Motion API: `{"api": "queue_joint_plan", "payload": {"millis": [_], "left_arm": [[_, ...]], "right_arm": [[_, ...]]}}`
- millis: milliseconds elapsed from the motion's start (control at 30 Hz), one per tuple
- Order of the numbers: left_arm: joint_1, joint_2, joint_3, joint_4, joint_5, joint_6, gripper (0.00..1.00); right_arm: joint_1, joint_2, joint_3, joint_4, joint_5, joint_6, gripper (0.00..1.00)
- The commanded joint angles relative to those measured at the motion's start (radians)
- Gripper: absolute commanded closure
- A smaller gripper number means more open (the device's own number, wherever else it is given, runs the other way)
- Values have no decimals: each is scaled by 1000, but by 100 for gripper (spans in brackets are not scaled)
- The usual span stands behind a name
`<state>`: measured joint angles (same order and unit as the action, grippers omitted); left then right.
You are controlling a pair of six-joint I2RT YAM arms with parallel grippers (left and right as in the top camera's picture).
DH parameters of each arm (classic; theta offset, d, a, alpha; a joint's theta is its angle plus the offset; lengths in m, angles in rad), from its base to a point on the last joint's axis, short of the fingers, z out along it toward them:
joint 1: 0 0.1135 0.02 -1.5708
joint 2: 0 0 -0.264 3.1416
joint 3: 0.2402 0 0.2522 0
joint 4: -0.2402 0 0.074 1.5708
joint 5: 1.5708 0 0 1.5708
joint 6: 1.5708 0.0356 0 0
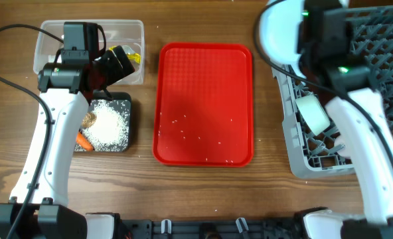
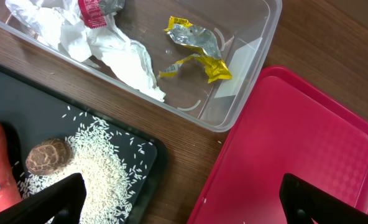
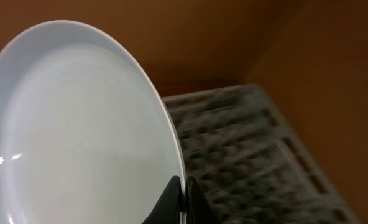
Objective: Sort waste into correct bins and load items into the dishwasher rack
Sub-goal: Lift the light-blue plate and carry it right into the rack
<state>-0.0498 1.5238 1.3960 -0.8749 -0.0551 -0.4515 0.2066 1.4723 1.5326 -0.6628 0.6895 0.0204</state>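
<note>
Pale plate [image 3: 78, 124] sat clamped by its rim in my right jaws over the rack [image 3: 234, 137] (right tabletop edge); left jaws stood apart.

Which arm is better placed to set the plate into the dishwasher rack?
Right. The right gripper pinches the rim of the plate, with the rack just beyond. The left gripper is open and empty by the black tray and clear tub.

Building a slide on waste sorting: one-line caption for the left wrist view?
Clear tub holds napkin and wrappers; black tray holds rice, carrot and brown lump.
</note>
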Motion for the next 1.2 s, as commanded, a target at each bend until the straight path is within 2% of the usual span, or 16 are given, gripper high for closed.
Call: {"api": "queue_joint_plan", "payload": {"millis": [0, 300, 400, 567, 700, 900, 1167], "left_arm": [[2, -3, 6, 2, -6, -9, 0], [2, -3, 6, 2, -6, -9, 0], [2, -3, 6, 2, -6, -9, 0], [2, -3, 6, 2, -6, -9, 0], [2, -3, 6, 2, -6, -9, 0], [2, -3, 6, 2, -6, -9, 0], [2, -3, 6, 2, -6, -9, 0]], "right_arm": [[-75, -82, 12, 11, 152, -51, 96], [-309, -108, 12, 32, 146, -112, 96], [-363, -104, 12, 74, 103, -247, 96], [-412, -45, 12, 124, -96, -533, 96], [-414, 48, 12, 110, -138, -648, 96], [-414, 160, 12, 96, -142, -699, 96], [-414, 230, 12, 71, -232, -671, 96]]}}
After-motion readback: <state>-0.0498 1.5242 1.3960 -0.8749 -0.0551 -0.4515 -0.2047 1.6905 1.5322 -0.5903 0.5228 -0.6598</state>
